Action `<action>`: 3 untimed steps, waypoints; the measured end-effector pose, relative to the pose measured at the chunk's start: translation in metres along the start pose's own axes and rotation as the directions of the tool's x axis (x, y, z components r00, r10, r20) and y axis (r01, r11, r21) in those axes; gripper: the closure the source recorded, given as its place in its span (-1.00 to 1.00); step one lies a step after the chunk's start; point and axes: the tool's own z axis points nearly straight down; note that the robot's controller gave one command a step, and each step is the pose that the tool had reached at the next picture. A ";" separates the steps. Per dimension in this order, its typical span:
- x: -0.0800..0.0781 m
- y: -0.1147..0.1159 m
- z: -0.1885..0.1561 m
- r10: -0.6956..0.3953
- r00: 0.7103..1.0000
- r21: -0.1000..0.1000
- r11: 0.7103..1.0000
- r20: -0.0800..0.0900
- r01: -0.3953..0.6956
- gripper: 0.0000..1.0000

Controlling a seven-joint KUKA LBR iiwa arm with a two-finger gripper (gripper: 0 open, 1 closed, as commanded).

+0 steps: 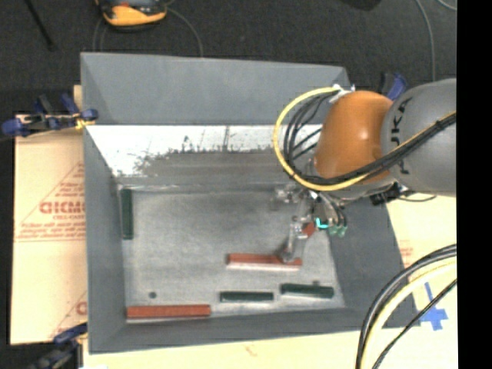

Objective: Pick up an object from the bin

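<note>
Five slim bars lie on the floor of the grey bin point(104, 237), as far as I can make out from my screen. Nearest me, along the near wall at the left, is a long red-brown bar point(167, 310), lying left to right. Just to its right and slightly farther in sits a short dark green bar point(246, 297). Right of that, across a small gap, a right-hand dark green bar point(307, 290) lies near the right wall. A tiny dark speck point(151, 295) sits just beyond the long bar; I cannot tell what it is.

Farther in, right of the middle of the floor, lies the inner red-brown bar point(257, 260), also left to right. The gripper point(293, 257) is down at that bar's right end. I cannot tell from here how wide the pincer stands, or whether it has hold of the bar.

By the left wall, well apart from the rest, an upright-lying dark green bar point(125, 214) points near to far.

Beyond the gripper the wrist carries an orange cover point(350, 133) looped by cables point(288, 133), and the grey arm point(430, 141) comes in from the right.
</note>
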 end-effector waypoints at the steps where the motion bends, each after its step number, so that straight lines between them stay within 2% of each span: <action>1: 0.024 -0.021 0.059 -0.172 0.985 0.001 0.985 0.008 0.172 1.00; 2: 0.024 -0.021 0.059 -0.173 0.985 0.001 0.985 0.008 0.173 1.00; 3: 0.041 -0.037 -0.113 -0.252 0.968 0.003 0.968 0.005 0.252 1.00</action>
